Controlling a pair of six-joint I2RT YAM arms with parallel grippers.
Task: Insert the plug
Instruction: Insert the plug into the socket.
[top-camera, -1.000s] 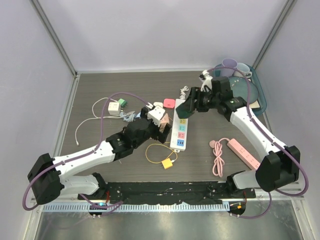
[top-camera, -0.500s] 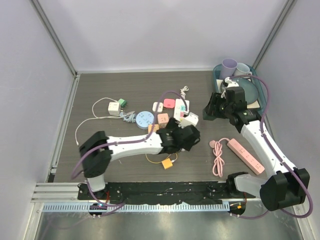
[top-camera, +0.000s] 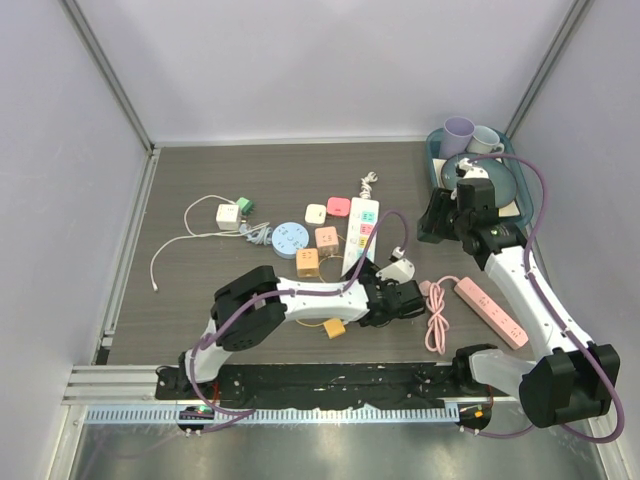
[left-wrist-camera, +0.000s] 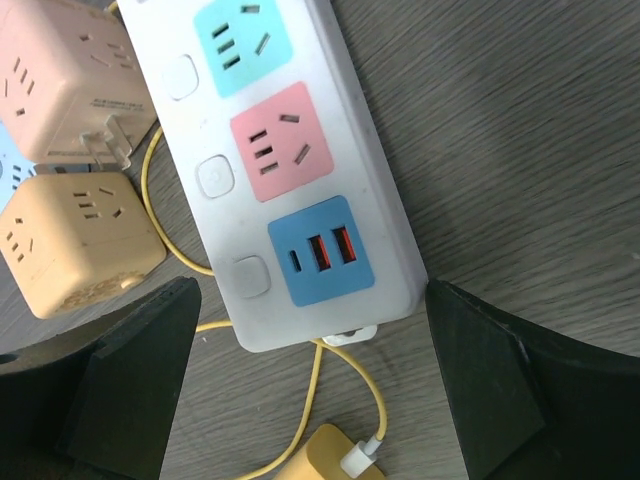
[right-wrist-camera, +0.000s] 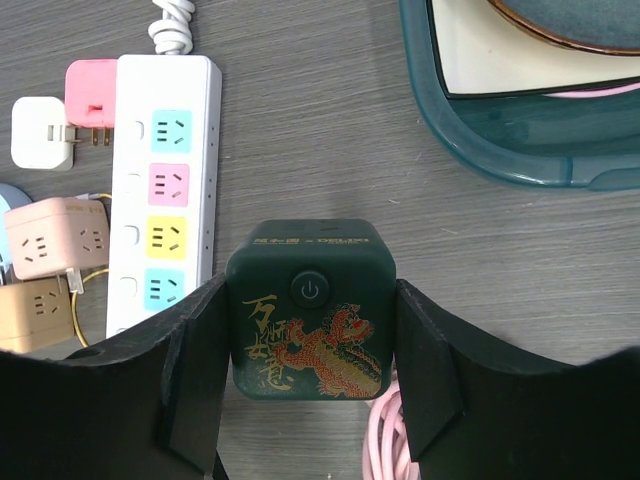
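Though boxy, round-cornered smooth green plug (right-wrist-camera: 310, 322).

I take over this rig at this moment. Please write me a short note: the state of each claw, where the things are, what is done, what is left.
Left claw: open and empty, one finger on each side of the white power strip at its end with the blue USB block.
Right claw: shut on the dark green cube plug, held over the table to the right of the strip and apart from it.
Done: the plug is picked up.
Left: bring it over a socket and press it in. The sockets in view are all free.
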